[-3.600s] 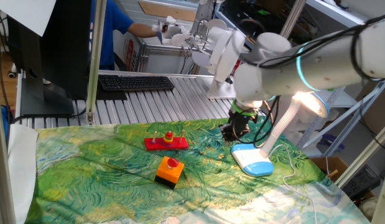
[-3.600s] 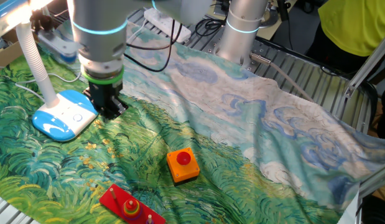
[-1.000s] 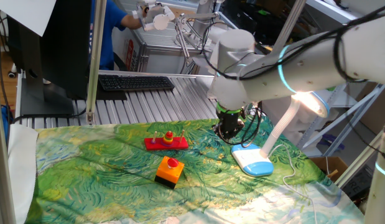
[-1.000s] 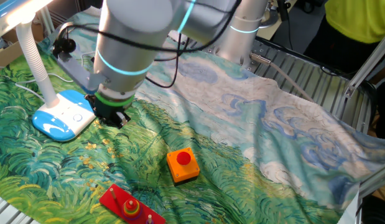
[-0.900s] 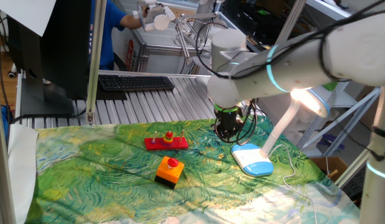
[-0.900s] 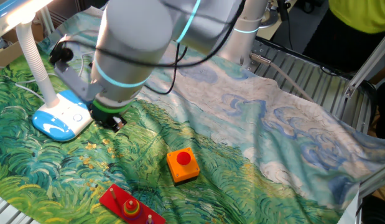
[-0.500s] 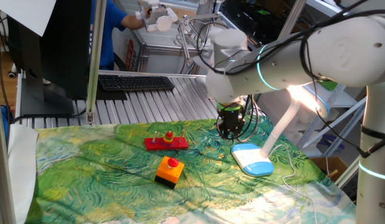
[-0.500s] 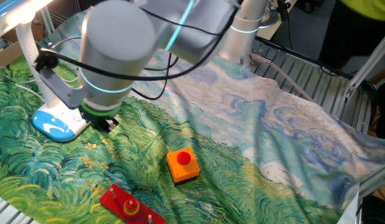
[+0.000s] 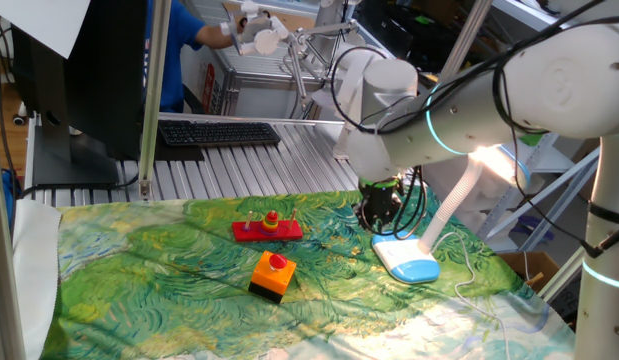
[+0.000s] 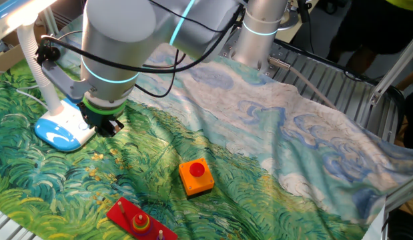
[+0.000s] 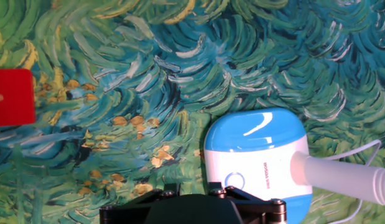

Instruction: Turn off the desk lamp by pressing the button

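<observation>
The desk lamp stands at the right of the painted cloth, its head [image 9: 495, 166] glowing. Its white oval base [image 9: 407, 257] has a light blue rim, and the bendy neck [image 10: 38, 63] rises from it. The base also shows in the other fixed view [image 10: 58, 131] and in the hand view [image 11: 254, 155]. The button [image 11: 234, 180] is a small ring on the base's white top. My gripper [image 9: 375, 214] hangs low beside the base's edge, also seen in the other fixed view [image 10: 106, 125]. In the hand view only its black body shows at the bottom edge. No view shows the fingertips clearly.
An orange-yellow box with a red knob [image 9: 273, 272] sits mid-cloth, also in the other fixed view [image 10: 195, 176]. A red ring toy [image 9: 267, 227] lies behind it. The lamp's white cable [image 9: 471, 276] trails right. A keyboard [image 9: 217, 132] and a person are beyond the table.
The gripper has shifted along the cloth toward the lamp base and now hangs right at its edge. The arm's wrist has turned. The lamp stays lit.
</observation>
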You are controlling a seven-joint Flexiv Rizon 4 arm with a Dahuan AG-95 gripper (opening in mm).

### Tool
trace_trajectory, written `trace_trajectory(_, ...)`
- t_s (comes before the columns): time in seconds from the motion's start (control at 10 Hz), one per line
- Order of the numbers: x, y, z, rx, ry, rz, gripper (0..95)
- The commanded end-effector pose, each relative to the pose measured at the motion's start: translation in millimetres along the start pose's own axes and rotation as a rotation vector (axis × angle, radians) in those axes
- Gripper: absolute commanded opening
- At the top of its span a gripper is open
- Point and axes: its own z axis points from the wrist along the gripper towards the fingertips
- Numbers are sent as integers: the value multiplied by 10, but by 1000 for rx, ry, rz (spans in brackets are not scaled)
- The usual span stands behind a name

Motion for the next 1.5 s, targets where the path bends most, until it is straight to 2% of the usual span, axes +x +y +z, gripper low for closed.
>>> trace_trajectory(0.1,11,-14,72,-5,-15,-10,570)
trace_trajectory(0.4,18,-81,278,-8,-38,-19,570)
trace_trajectory(1.0,-38,-185,425,-22,-46,-32,570)
trace_trajectory(1.5,-37,-195,497,-41,-44,-24,570)
